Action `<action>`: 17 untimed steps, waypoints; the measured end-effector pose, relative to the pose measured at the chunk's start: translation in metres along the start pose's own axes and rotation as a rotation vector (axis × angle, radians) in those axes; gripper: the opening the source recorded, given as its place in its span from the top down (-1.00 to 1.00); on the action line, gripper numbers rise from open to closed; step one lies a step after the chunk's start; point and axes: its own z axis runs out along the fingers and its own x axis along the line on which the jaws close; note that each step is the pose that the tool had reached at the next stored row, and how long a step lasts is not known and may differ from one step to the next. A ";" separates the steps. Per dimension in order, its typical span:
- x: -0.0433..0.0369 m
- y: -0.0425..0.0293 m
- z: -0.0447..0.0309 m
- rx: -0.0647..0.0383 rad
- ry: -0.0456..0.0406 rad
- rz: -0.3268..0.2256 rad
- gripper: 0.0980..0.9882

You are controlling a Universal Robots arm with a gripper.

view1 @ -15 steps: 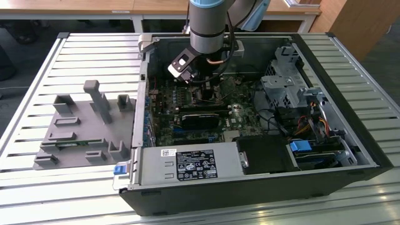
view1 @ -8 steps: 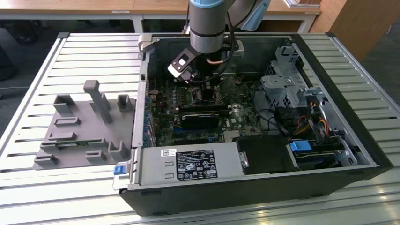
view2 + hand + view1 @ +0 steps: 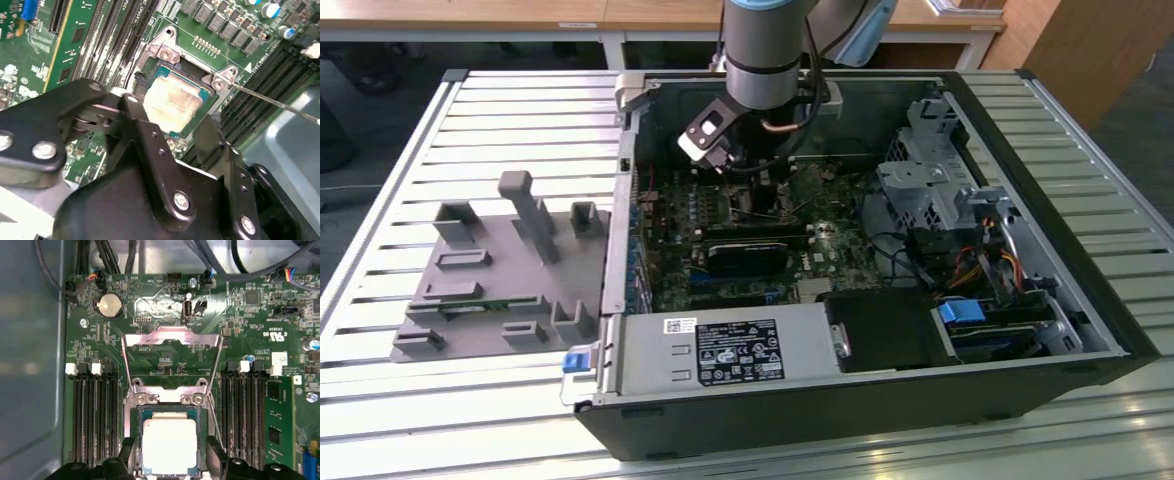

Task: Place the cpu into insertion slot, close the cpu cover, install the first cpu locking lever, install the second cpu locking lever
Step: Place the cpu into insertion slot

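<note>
A single robot arm (image 3: pixel 767 40) reaches down into an open computer case (image 3: pixel 1107 300) that lies on a slatted metal table (image 3: pixel 454 420). The arm enters at the far side of the case, toward the exterior view's left. On the exterior view's left of the case a grey moulded fixture (image 3: pixel 494 270) rests on the table.

In both wrist views the cpu (image 3: pixel 169 445) (image 3: pixel 172 102), a small square chip with a pale metal top, lies flat inside the insertion slot (image 3: pixel 169 399) (image 3: pixel 165 47) on the green motherboard (image 3: pixel 250 315). Its edges look squared with the slot's rim. It appears to be seated.

The pincer (image 3: pixel 171 452) (image 3: pixel 170 117) hangs directly over the chip with its black fingers (image 3: pixel 216 452) spread wide. One finger sits on each of two opposite sides of the chip, the sides that face the long memory slots (image 3: pixel 95 415). A sliver of gap seems to show between each finger and the chip, so it does not look gripped.

The cpu cover (image 3: pixel 170 339), a thin silvery frame with a square window, stands swung open. It is hinged at the slot's edge that lies ahead of the fingers, just beyond the chip. A thin metal locking lever (image 3: pixel 280 102) juts out free beside the slot, not latched.
</note>
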 end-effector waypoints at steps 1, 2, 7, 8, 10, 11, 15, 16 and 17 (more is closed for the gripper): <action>0.0000 0.0002 -0.0013 0.000 0.0000 0.000 -0.23; 0.0001 0.0003 -0.0025 0.001 0.0002 0.000 -0.09; 0.0002 0.0012 -0.0082 0.004 0.0003 0.000 0.30; 0.0003 0.0014 -0.0086 0.005 0.0003 0.000 0.44; 0.0003 0.0014 -0.0093 0.005 0.0002 0.000 0.57; 0.0003 0.0015 -0.0098 0.006 0.0002 0.000 0.71; 0.0003 0.0015 -0.0109 0.006 0.0002 0.000 0.97; 0.0003 0.0015 -0.0112 0.006 0.0002 0.000 0.97; 0.0003 0.0015 -0.0116 0.006 0.0002 0.000 0.97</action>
